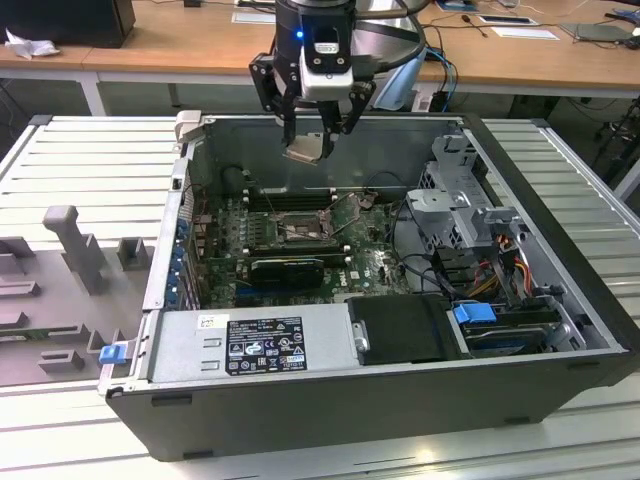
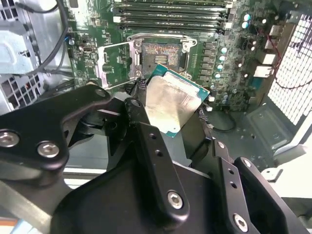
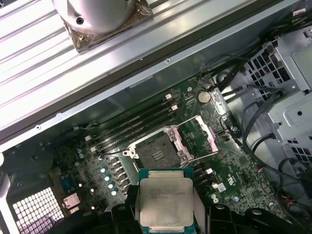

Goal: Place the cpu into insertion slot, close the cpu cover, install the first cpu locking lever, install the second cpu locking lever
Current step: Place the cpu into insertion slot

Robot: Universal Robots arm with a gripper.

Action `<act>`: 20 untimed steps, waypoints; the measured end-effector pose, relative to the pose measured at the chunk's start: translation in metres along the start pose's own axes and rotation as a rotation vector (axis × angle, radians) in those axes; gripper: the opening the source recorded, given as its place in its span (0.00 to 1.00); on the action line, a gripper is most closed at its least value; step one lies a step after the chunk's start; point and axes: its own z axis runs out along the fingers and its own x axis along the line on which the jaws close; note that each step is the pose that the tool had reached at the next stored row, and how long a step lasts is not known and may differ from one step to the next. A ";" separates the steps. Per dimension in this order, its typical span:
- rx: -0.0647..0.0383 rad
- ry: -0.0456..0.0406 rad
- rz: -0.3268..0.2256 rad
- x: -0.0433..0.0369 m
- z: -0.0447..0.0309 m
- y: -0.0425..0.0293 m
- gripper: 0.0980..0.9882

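Exterior view: the hand (image 1: 312,140) hovers over the open PC case (image 1: 400,400), pinching one cpu (image 1: 305,149) by its edges, well above the board (image 1: 372,266).

Second wrist view: one insertion slot (image 2: 163,54) sits bare under the chip, with the cpu cover (image 2: 114,61) flipped open beside it.

First wrist view: same picture.

Chip's probably light, stiff and delicate, so edges-only grip.

The arm (image 1: 315,18) points downward, jaws clamped on the cpu (image 3: 165,204).

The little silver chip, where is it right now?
In the exterior view the chip hangs in the tool, up in the air by the far wall of the open computer case, not yet in the empty socket on the green board.
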 end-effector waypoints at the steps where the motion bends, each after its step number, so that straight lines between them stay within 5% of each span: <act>1: 0.000 -0.0008 0.010 0.0000 0.0000 0.0000 0.48; 20: -0.005 -0.0176 0.199 0.0000 0.0003 0.0000 0.48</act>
